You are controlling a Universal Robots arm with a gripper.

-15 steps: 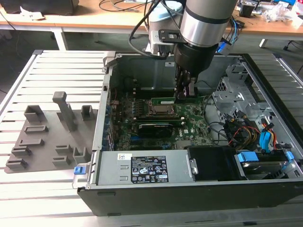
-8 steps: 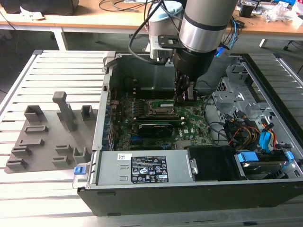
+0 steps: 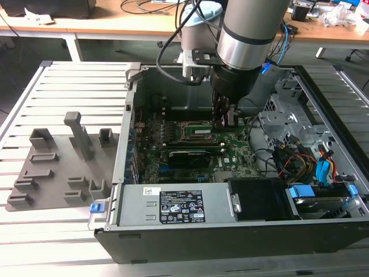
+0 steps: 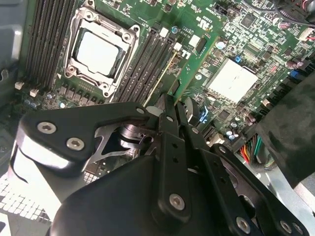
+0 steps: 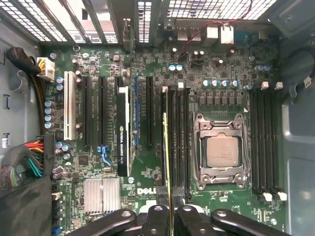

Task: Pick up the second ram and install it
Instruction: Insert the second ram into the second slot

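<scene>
The second ram (image 4: pixel 196 61) is a narrow green stick with a gold lower edge, and my gripper (image 4: pixel 170 107) is shut on one end of it. In the first wrist view the ram (image 5: pixel 167 147) shows edge-on, lined up along the outermost black memory slot (image 5: pixel 173 142) beside the processor socket (image 5: pixel 221 150), with my gripper (image 5: pixel 170 197) at its near end. I cannot tell whether the ram touches the slot. In the exterior view my gripper (image 3: pixel 226 118) reaches down inside the open computer case (image 3: pixel 132 138), above the motherboard.
A wide black card (image 5: pixel 123 132) stands in a slot beside the memory bank. More memory slots (image 5: pixel 266 142) lie beyond the socket. Coloured cables (image 3: pixel 300 161) and drive bays crowd the exterior view's right. Grey holder blocks (image 3: pixel 57 167) sit outside the case on the slatted table.
</scene>
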